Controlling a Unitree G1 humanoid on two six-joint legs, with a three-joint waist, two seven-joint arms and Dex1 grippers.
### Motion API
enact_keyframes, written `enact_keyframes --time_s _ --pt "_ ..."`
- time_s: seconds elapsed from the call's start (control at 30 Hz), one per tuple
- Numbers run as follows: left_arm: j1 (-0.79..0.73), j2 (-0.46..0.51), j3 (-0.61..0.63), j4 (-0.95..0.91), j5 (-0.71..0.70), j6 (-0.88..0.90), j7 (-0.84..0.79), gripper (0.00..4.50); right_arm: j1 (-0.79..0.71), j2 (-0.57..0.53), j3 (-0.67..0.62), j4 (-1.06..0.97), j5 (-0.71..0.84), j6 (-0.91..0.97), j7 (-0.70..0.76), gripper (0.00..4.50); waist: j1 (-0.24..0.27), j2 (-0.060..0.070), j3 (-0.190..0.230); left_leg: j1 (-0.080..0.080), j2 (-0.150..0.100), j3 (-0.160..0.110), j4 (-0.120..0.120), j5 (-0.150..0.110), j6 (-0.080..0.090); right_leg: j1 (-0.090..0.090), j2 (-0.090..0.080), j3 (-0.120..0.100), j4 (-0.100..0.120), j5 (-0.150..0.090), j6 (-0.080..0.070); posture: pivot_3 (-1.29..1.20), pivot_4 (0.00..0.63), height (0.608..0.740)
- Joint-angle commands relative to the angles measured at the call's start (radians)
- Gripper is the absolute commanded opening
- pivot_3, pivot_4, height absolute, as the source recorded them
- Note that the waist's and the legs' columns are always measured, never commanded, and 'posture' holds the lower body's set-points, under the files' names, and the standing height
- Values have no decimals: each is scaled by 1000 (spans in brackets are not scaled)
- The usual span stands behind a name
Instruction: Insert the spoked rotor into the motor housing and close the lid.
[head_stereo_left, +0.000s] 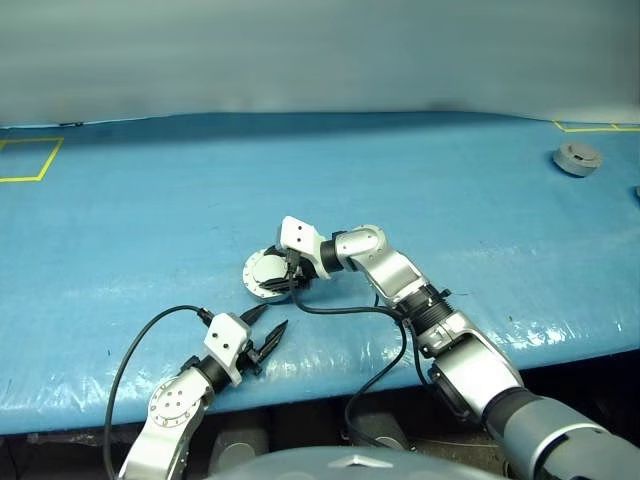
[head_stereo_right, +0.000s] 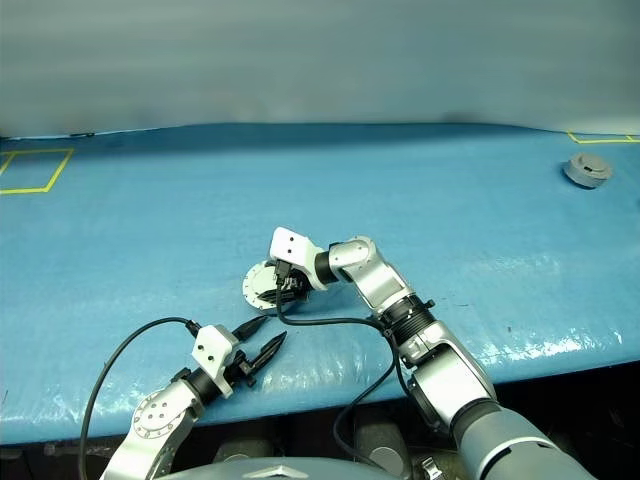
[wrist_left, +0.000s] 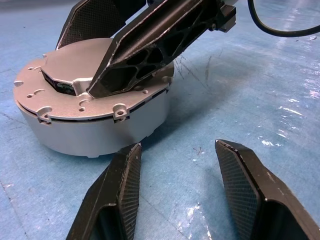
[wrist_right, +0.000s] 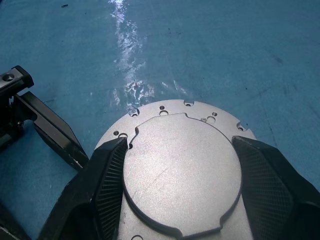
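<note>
Both fingers (wrist_right: 107, 185) of the right gripper (wrist_right: 180, 187) straddle the lid's (wrist_right: 182, 167) raised middle, spread. Left gripper (wrist_left: 185, 195) gapes empty beside the housing (wrist_left: 95, 132). Press squarely, seating 1 flush seam.

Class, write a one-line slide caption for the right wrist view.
Right end effector straddles the raised middle of the lid on the blue table.

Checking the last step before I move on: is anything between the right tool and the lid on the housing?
Nothing visible. The right tool sits directly over the lid, its fingers spread on either side of the raised middle. The lid rests on the housing.
</note>
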Motion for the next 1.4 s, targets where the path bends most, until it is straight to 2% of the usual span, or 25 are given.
enact_keyframes --time_s 0.03,0.17,1.4 --pt "2 -1 -5 -19 -5 -8 -4 2538 -11 3 5 20 -25 41 -19 3033 0 0 0 0 0 0 0 0 0 0 0 0 0 0 0 0 150 740" --pt "3 -2 -5 -19 -5 -8 -3 2538 -13 17 -7 13 -14 90 -30 3033 -2 0 0 1 0 -1 0 0 0 0 0 0 0 0 0 0 150 740" --pt "1 -9 -4 -13 -10 -10 -3 2538 -32 39 36 91 -45 -4 25 3033 -24 0 0 2 0 -4 -1 0 0 0 0 0 0 0 0 0 150 740"
